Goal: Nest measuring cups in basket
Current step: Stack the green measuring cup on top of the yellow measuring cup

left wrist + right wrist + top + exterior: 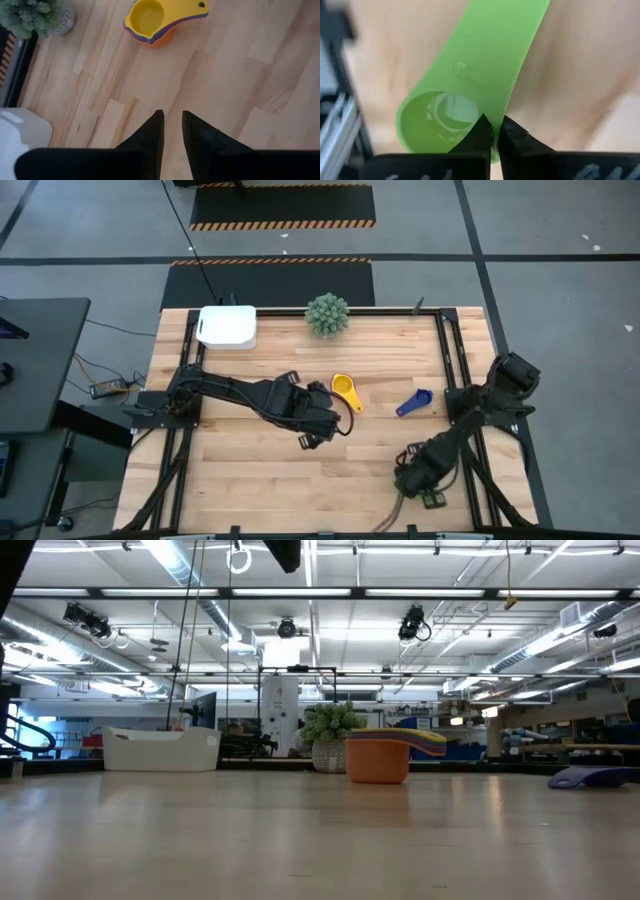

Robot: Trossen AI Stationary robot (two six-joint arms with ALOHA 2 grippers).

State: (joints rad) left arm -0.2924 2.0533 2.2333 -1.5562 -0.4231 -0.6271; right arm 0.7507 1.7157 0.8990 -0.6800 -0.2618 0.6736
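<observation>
Running across the table from its left side, the white shallow square plastic basket (227,327) sits at the far left corner with no cup inside it. The left gripper (318,432) hangs over bare wood near the middle, its fingers (152,137) drawn nearly together around nothing. Just beyond it stands a nested stack of plastic measuring cups (345,390), yellow on top, purple-looking rims beneath and an orange cup at the bottom; how many are in it cannot be told for sure. The green spiky ball-shaped plant (327,315) in its pot stands at the far edge. A lone blue plastic measuring cup (414,402) lies right of the stack, well apart from it. At the near right, the right gripper (418,477) is pinched on the rim of a green plastic measuring cup (470,90), its fingertips meeting across the thin wall beside the bowl.

The likely trouble is that narrow rim hold: the long flat handle could swing the cup or let it slip during a carry across to the basket or stack. Dropped tilted, it would not seat.

Count: one basket, one plant, one stack, two loose cups, two grippers.
</observation>
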